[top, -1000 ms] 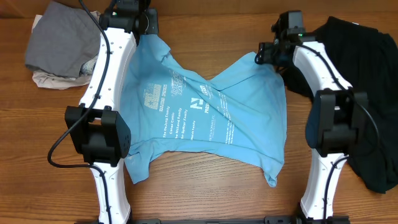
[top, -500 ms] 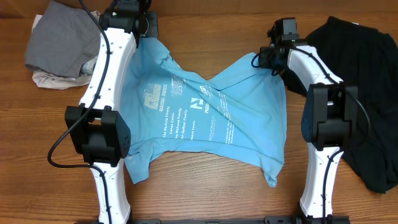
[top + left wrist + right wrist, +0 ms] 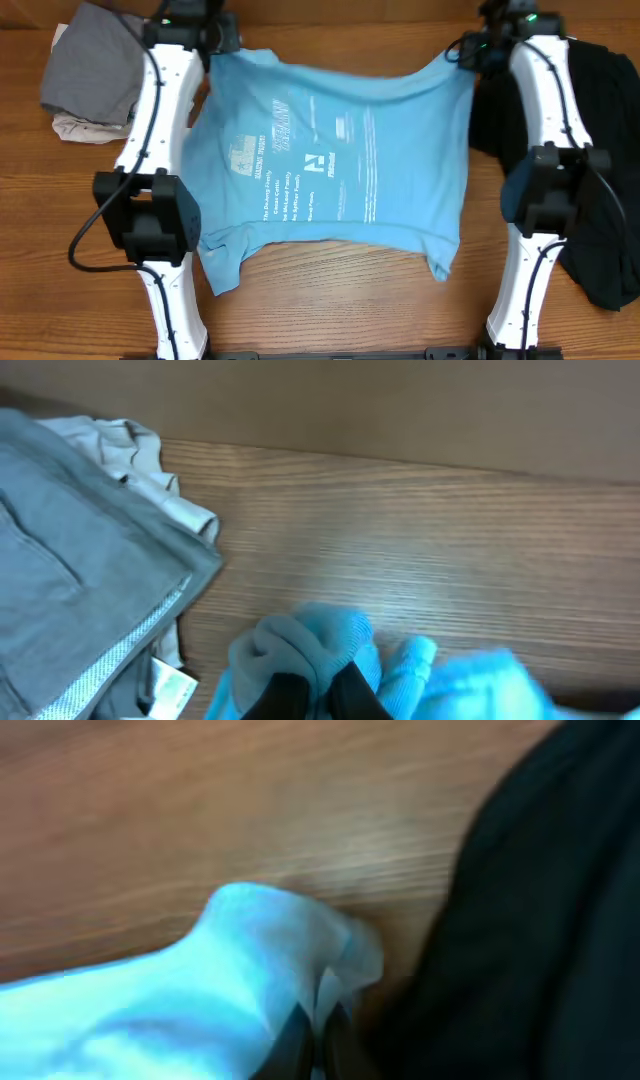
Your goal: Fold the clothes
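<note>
Blue shirt stretched between two claws

Wooden table point(image 3: 340, 300) carries it all. A light-blue T-shirt point(image 3: 330, 160) lies print-up in the middle, its far edge taut. A black garment point(image 3: 600, 150) sits heaped to the right and a grey pile point(image 3: 85, 70) at far left. The left gripper point(image 3: 318, 690) is clenched on one far corner of the shirt; the right gripper point(image 3: 315, 1025) pinches the other. Thin, limp cotton, I'd say: light, quick to bunch, best held by corners or hems.

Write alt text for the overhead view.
The left gripper and right gripper each pinch a corner of the blue T-shirt spread on the table. A black garment lies at the right edge, grey clothes at the left.
</note>
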